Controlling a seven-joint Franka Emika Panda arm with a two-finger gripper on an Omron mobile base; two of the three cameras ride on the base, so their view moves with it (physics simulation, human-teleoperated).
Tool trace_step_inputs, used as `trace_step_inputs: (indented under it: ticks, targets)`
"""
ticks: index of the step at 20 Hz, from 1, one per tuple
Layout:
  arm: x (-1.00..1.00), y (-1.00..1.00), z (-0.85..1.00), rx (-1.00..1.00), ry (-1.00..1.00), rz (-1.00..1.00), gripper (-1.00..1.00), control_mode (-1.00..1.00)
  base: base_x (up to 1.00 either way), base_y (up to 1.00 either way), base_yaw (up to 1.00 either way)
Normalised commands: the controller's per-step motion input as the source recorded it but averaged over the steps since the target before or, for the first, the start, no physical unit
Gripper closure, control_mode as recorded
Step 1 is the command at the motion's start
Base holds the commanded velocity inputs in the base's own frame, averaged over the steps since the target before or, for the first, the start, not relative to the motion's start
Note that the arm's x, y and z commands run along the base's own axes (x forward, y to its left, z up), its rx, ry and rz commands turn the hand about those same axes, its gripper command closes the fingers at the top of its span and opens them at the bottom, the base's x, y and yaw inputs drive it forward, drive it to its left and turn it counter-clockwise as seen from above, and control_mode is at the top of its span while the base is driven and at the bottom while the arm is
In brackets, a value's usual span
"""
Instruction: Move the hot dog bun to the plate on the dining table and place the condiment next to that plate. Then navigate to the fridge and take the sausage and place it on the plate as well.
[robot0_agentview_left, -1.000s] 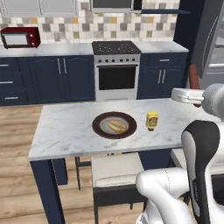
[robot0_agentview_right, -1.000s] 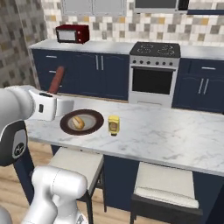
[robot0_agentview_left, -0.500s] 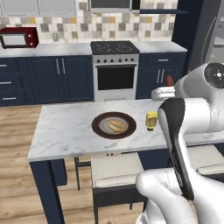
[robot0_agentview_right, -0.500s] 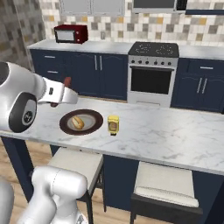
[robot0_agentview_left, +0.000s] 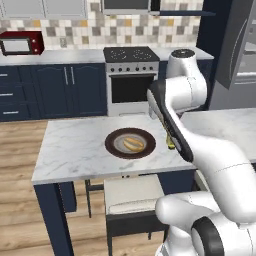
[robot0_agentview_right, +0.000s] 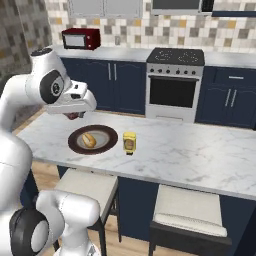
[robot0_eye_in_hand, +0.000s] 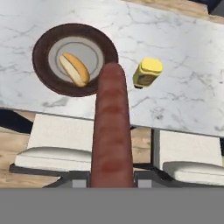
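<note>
My gripper (robot0_eye_in_hand: 111, 177) is shut on the sausage (robot0_eye_in_hand: 112, 127), a dark red-brown cylinder that points out over the dining table (robot0_eye_in_hand: 197, 87). In the right base view the gripper (robot0_agentview_right: 74, 112) hangs with the sausage (robot0_agentview_right: 73, 116) well above the table, short of the plate (robot0_agentview_right: 75, 142). The brown-rimmed plate (robot0_eye_in_hand: 41, 52) carries the hot dog bun (robot0_eye_in_hand: 74, 69). The yellow condiment (robot0_eye_in_hand: 147, 72) stands upright on the marble just right of the plate. In the left base view my arm covers part of the condiment (robot0_agentview_left: 171, 142); the bun (robot0_agentview_left: 133, 145) lies on the plate (robot0_agentview_left: 112, 145).
Two cushioned stools (robot0_agentview_right: 185, 205) (robot0_agentview_left: 132, 192) are tucked under the table's near edge. Behind the table run navy cabinets with a stove (robot0_agentview_right: 175, 80) and a red microwave (robot0_agentview_right: 80, 38). The grey fridge (robot0_agentview_left: 227, 55) stands at the right.
The arm has swung the sausage from beside the table in over it, lower but still high up, short of the plate. Plate, bun and condiment have stayed put.
</note>
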Motion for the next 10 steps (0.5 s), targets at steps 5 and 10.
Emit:
trace_step_inputs:
  ticks: [5, 10]
  targets:
    - [0.76, 0.02, -0.66, 0.00, 0.20, 0.21, 1.00, -1.00, 0.00, 0.00, 0.00]
    - [0.79, 0.04, -0.50, 0.00, 0.00, 0.19, 1.00, -1.00, 0.00, 0.00, 0.00]
